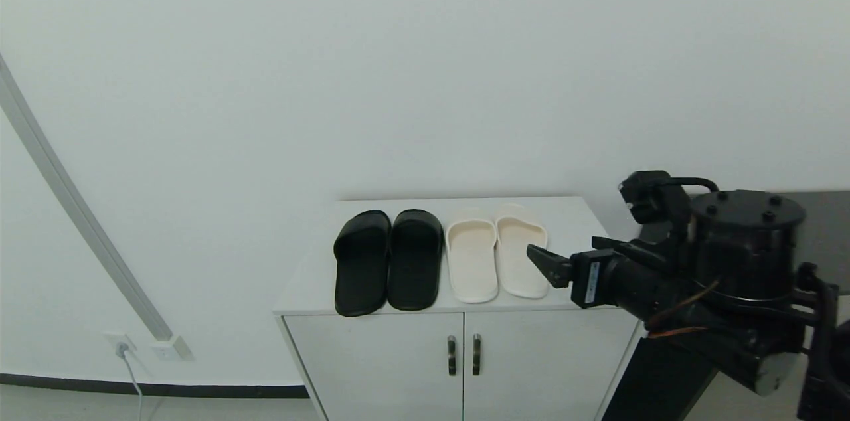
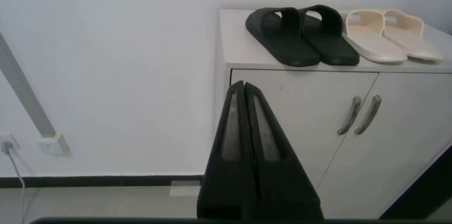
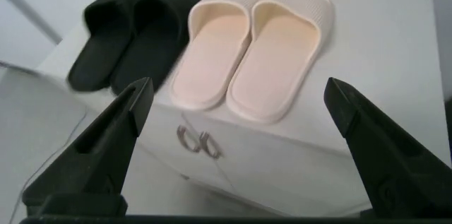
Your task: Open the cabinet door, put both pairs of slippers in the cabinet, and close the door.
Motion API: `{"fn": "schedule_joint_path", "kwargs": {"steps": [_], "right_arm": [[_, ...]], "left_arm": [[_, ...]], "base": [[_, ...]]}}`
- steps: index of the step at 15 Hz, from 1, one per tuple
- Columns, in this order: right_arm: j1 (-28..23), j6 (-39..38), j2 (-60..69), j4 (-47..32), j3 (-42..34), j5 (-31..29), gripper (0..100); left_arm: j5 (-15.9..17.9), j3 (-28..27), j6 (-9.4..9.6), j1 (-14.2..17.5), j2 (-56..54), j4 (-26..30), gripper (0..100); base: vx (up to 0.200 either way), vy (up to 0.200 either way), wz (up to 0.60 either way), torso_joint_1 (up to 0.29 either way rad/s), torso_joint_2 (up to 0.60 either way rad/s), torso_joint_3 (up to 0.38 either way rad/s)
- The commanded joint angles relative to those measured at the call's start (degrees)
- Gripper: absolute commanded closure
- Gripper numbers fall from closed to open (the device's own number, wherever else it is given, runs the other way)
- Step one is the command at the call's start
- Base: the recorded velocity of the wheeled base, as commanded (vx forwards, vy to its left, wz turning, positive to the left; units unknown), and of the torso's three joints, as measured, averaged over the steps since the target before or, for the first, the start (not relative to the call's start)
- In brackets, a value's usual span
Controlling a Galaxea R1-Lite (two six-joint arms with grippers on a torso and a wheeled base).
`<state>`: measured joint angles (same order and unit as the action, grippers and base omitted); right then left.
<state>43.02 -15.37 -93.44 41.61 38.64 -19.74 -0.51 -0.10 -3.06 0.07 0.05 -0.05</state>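
Observation:
A white cabinet point(image 1: 372, 368) stands against the wall with both doors closed and two metal handles point(image 1: 463, 354) at the middle seam. On its top a black pair of slippers point(image 1: 388, 261) lies beside a cream pair of slippers point(image 1: 497, 258). My right gripper point(image 1: 539, 259) hovers at the cabinet's right front corner, close to the cream pair point(image 3: 247, 54), open with its fingers point(image 3: 127, 111) wide apart and nothing between them. My left gripper point(image 2: 244, 88) is shut and empty, in front of the cabinet point(image 2: 282, 111) towards its left, a little higher than its top. The black pair point(image 2: 300, 33) lies ahead of it to the right.
A wall socket point(image 1: 123, 344) with a plugged-in cable sits low on the wall left of the cabinet, under a slanted grey conduit point(image 1: 66, 195). A dark surface point(image 1: 827, 222) stands to the cabinet's right. Open floor lies left of the cabinet.

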Motion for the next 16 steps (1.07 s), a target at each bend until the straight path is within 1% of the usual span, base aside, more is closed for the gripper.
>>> {"fn": "schedule_joint_path", "kwargs": {"steps": [1,2,5,7,9,12,16], "right_arm": [[1.28,-0.27,-8.86,0.05,5.48,-3.55,0],[1.19,-0.27,-13.79,0.05,10.31,-7.33,0],[1.19,-0.10,-21.52,-0.56,19.98,-12.61,0],[0.66,0.08,-25.83,-2.06,25.25,-14.19,0],[0.05,-0.01,-28.99,-4.25,29.12,-14.36,0],[-0.04,0.08,-31.36,-4.43,31.05,-14.36,0],[-1.54,0.26,-34.35,-4.43,32.72,-13.84,0]], "left_arm": [[-0.02,0.01,-0.02,0.01,0.04,-0.04,100],[-0.02,0.01,-0.02,0.01,0.04,-0.04,100],[-0.02,0.01,-0.02,0.01,0.04,-0.04,100],[-0.02,0.01,-0.02,0.01,0.04,-0.04,100],[-0.02,0.01,-0.02,0.01,0.04,-0.04,100],[-0.02,0.01,-0.10,0.01,0.04,-0.04,100],[-0.02,0.01,-0.10,0.01,0.04,-0.04,100]], "base": [[0.000,0.000,0.00,0.000,0.00,0.000],[0.000,0.000,0.00,0.000,0.00,0.000],[0.000,0.000,0.00,0.000,0.00,0.000],[0.000,0.000,0.00,0.000,0.00,0.000],[0.000,0.000,0.00,0.000,0.00,0.000],[0.000,0.000,0.00,0.000,0.00,0.000],[0.000,0.000,0.00,0.000,0.00,0.000]]}}
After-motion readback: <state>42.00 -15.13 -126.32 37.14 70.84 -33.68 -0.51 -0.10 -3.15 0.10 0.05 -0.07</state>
